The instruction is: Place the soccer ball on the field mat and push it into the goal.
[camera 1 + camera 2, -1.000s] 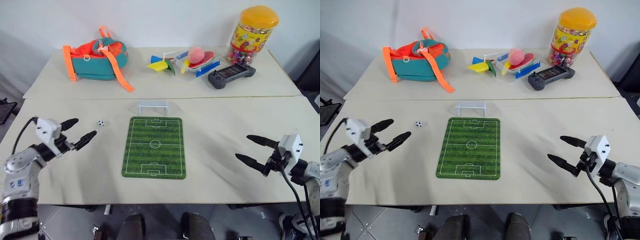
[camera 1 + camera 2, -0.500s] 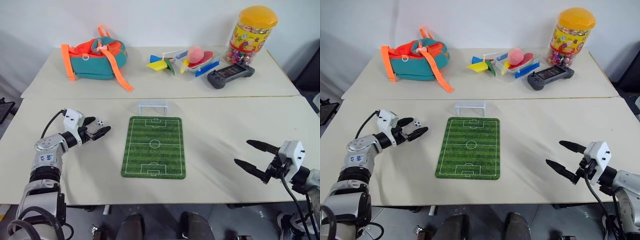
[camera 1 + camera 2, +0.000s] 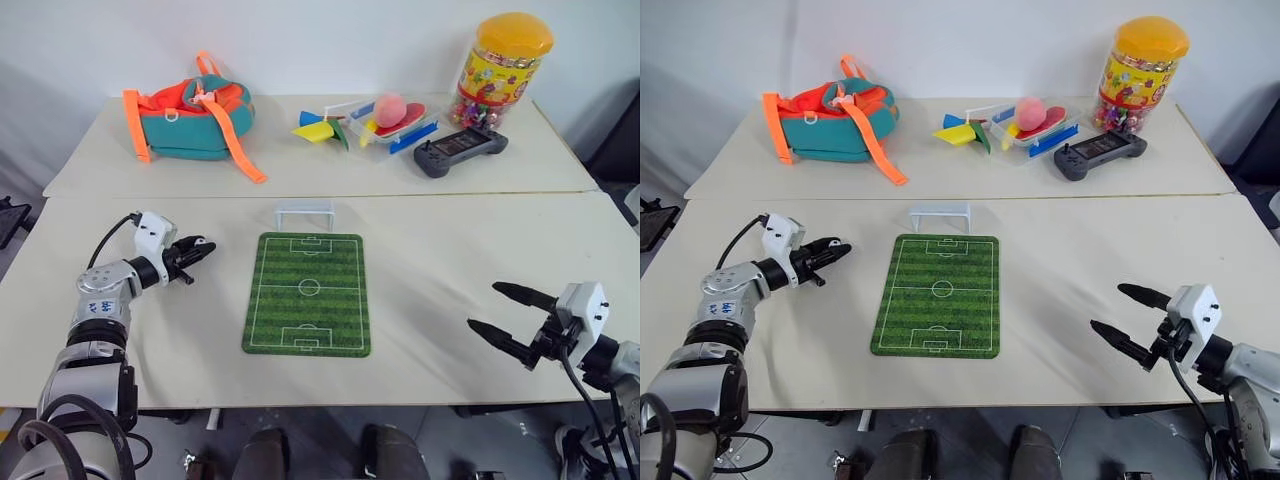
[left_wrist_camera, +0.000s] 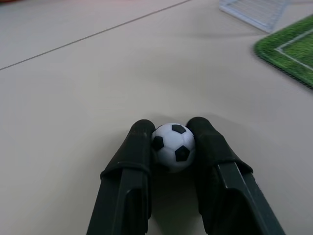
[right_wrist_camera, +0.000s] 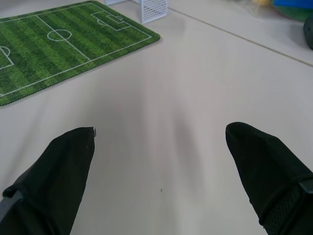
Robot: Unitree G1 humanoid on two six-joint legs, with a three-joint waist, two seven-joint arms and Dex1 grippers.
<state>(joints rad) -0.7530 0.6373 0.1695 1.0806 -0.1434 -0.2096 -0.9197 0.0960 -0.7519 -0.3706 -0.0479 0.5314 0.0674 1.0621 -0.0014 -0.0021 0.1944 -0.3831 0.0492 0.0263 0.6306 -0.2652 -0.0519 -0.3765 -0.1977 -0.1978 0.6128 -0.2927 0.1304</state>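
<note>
Left wrist view: your left gripper pinches the soccer ball near its fingertips. Lift fast and it could squirt out, rolling off past the field mat.

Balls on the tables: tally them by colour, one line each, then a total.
White with black patches: 1, the soccer ball, between the jaws of the left gripper.
Pink: 1, the pink ball, resting on the clear tray at the back.
Total: 2
</note>
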